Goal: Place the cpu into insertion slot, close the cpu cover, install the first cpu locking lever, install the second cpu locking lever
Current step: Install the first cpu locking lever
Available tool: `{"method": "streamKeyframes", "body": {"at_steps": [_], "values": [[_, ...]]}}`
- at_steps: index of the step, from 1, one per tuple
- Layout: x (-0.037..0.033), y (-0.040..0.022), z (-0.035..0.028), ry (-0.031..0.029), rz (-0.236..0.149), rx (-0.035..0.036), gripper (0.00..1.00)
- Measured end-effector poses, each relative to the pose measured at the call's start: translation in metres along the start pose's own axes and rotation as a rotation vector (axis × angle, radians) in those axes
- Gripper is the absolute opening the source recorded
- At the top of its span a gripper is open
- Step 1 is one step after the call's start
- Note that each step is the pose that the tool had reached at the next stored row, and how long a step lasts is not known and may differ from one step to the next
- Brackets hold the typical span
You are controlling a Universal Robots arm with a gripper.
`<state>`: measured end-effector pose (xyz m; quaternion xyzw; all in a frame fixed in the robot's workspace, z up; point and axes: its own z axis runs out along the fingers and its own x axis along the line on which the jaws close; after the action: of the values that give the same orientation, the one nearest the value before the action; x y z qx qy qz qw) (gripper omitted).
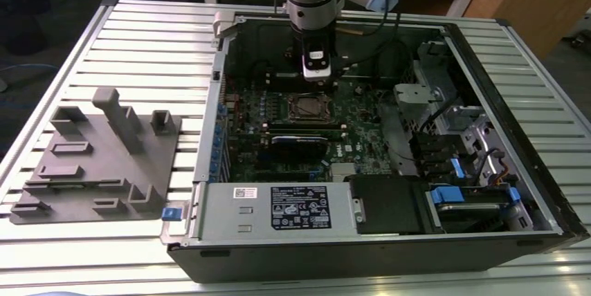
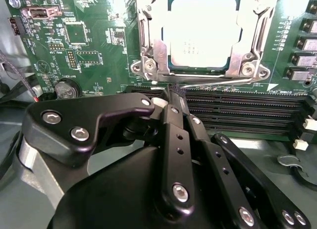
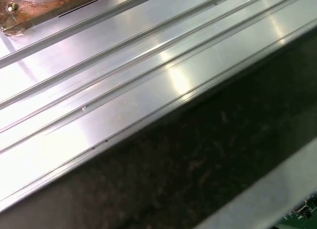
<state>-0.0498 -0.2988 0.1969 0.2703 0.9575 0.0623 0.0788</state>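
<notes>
Clenched, the tool (image 2: 171, 94) is held just beside a thin lever (image 2: 213, 81) along the edge of the cover (image 2: 147, 46); the cpu (image 2: 200, 33) is seated in the slot (image 2: 198, 70), framed by that lowered cover, inside the case (image 1: 369, 261).

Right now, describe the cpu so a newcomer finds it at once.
Inside the open computer case, find the green motherboard. The cpu is the flat silver-grey square framed by the silvery cpu cover, unlike the long black memory slots beside it.
</notes>
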Motion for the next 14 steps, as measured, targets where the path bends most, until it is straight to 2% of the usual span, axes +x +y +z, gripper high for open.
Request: {"method": "streamKeyframes", "body": {"at_steps": [3,6,11,14], "values": [[0.0000,0.0001,0.0001,-0.0003,0.000,0.0005,0.11],[0.0000,0.0001,0.0001,-0.0088,-0.003,0.0146,0.11],[-0.0001,0.0001,0.0001,-0.0203,-0.007,0.0335,0.11],[-0.0001,0.0000,0.0003,-0.0224,-0.008,0.0373,0.11]]}}
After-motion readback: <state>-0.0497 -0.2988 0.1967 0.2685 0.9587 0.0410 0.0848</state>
